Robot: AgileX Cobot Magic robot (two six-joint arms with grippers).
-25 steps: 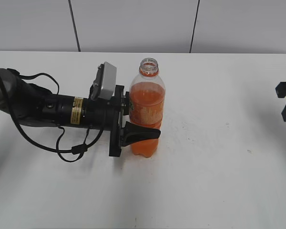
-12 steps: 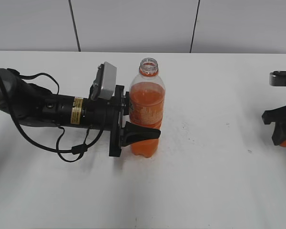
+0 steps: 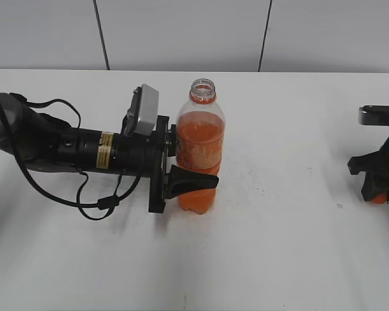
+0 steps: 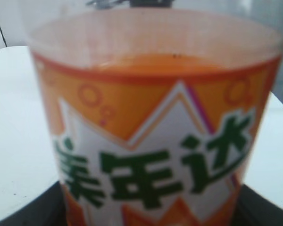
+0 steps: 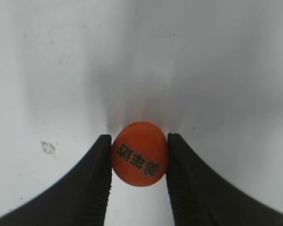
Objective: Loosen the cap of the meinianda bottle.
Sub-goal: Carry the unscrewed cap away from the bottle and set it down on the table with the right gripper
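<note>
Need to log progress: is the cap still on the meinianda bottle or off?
Off. The meinianda bottle stands with a bare open neck, held by the left pincer; the right pincer grips the cap.

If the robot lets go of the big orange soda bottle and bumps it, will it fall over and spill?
Probably yes. The meinianda bottle is tall and slim on a small base, so a bump up high could tip it. Its mouth is open, with the cap off in the right gripper, so soda would likely spill. Being mostly full, it probably feels heavy. The left gripper steadies it.
</note>
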